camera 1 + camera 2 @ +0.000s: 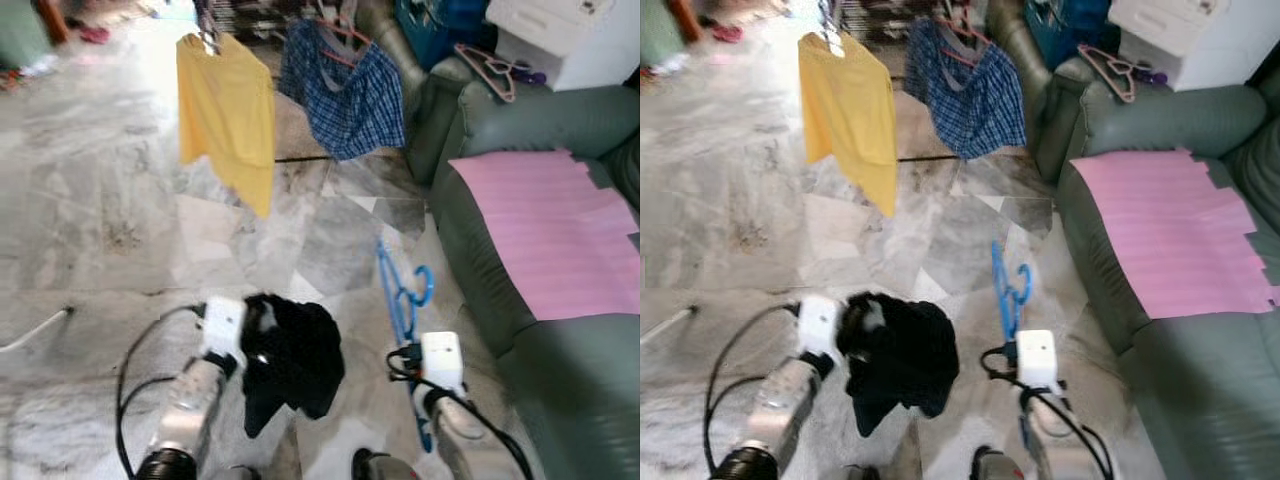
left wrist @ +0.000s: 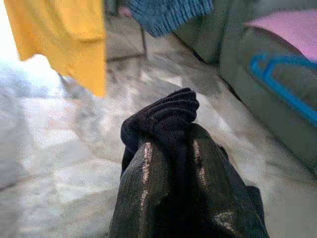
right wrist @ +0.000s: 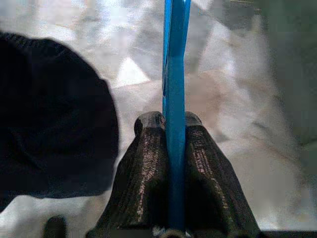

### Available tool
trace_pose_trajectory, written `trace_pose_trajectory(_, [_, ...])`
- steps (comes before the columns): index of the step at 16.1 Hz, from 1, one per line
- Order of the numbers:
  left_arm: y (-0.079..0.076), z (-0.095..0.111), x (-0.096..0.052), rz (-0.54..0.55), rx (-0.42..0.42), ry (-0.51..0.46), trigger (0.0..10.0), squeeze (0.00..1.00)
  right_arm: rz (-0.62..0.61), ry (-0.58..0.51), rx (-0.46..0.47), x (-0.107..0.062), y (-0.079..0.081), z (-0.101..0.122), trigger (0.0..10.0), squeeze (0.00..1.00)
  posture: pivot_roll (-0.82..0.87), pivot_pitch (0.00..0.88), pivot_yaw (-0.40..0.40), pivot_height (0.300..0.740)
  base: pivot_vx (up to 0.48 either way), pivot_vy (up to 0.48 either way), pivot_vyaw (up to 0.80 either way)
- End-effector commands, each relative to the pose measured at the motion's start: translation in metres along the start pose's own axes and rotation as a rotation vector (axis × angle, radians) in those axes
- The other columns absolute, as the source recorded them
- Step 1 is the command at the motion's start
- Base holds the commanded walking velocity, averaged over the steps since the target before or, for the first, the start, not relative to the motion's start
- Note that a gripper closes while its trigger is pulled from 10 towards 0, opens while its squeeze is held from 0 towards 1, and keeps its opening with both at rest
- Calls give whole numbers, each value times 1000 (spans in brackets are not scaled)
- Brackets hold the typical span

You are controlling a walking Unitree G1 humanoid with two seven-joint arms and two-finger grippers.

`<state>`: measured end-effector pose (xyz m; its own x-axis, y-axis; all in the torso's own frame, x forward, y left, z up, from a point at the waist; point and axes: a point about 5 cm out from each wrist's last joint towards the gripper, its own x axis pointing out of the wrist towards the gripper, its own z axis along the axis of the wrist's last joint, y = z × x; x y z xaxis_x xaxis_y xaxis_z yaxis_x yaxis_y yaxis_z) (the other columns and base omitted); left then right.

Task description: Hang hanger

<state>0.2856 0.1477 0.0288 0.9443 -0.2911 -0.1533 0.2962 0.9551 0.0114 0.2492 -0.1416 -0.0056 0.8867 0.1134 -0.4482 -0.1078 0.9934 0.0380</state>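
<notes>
A blue plastic hanger [image 1: 403, 290] is held out in front of me over the floor, and my right gripper [image 3: 171, 121] is shut on its bar. My left gripper [image 2: 168, 141] is shut on a black garment [image 1: 293, 355] that hangs in a bunch from it, to the left of the hanger. Ahead, a yellow shirt [image 1: 230, 115] and a blue checked garment [image 1: 343, 88] hang on hangers from a rack.
A grey-green sofa [image 1: 545, 330] with a pink cloth [image 1: 550, 225] runs along my right. A pink hanger [image 1: 492, 68] lies on its far armrest. A white tube [image 1: 35, 330] lies on the marble floor [image 1: 110, 220] at my left.
</notes>
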Motion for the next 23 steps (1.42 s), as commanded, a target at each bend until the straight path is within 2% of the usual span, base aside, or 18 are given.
trace_pose_trajectory(1, [-2,4,1,-10,8,-14,10000,0,-11,-6,10,-1,-3,1,10000,0,-84,193,6,740,0,0,0])
trace_pose_trajectory(4, [-2,11,3,-6,27,-43,10000,0,-9,-27,8,-2,-3,3,10000,0,-84,199,17,740,0,0,0])
trace_pose_trajectory(8, [1,14,6,22,38,-34,10000,0,-11,-22,2,-2,-4,2,10000,0,-87,203,26,740,0,0,0])
trace_pose_trajectory(11, [-1,12,6,26,16,-21,10000,0,-6,-23,5,-2,-3,3,10000,0,-88,203,25,740,0,0,0])
trace_pose_trajectory(14, [-3,11,5,7,36,-20,10000,0,3,-25,4,-2,-2,3,10000,0,-89,203,22,740,0,0,0])
trace_pose_trajectory(23, [-3,10,4,-9,15,-23,10000,0,16,-25,-3,-3,0,2,10000,0,-91,206,24,740,27,0,0])
